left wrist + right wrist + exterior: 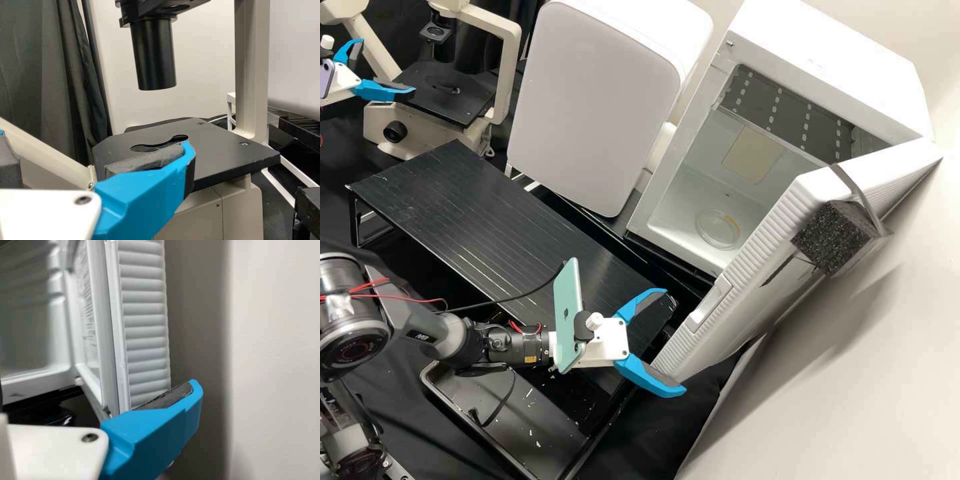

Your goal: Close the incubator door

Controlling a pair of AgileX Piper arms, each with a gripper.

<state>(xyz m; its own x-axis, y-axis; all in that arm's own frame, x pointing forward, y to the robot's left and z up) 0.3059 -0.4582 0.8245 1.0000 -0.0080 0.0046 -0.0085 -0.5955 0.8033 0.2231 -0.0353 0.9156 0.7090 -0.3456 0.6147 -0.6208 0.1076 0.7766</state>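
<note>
The white incubator (847,80) stands at the back right with its door (720,293) swung wide open, showing a round clear dish inside. My right gripper (675,341) is open at the door's free end, one blue finger beside its outer face; contact cannot be told. In the right wrist view, this gripper (97,390) has a finger overlapping the lower part of the ribbed door edge (145,325). Far off at the upper left, my left gripper (387,69) is open by the microscope. The left wrist view has that gripper (95,145) in front of the microscope stage (220,150).
A black foam block (830,237) is strapped to the door. Beside the incubator stands another white appliance (593,100), door shut. A black raised platform (473,213) crosses the bench, with a dark tray (477,393) in front. The pale wall (847,380) rises close behind the open door.
</note>
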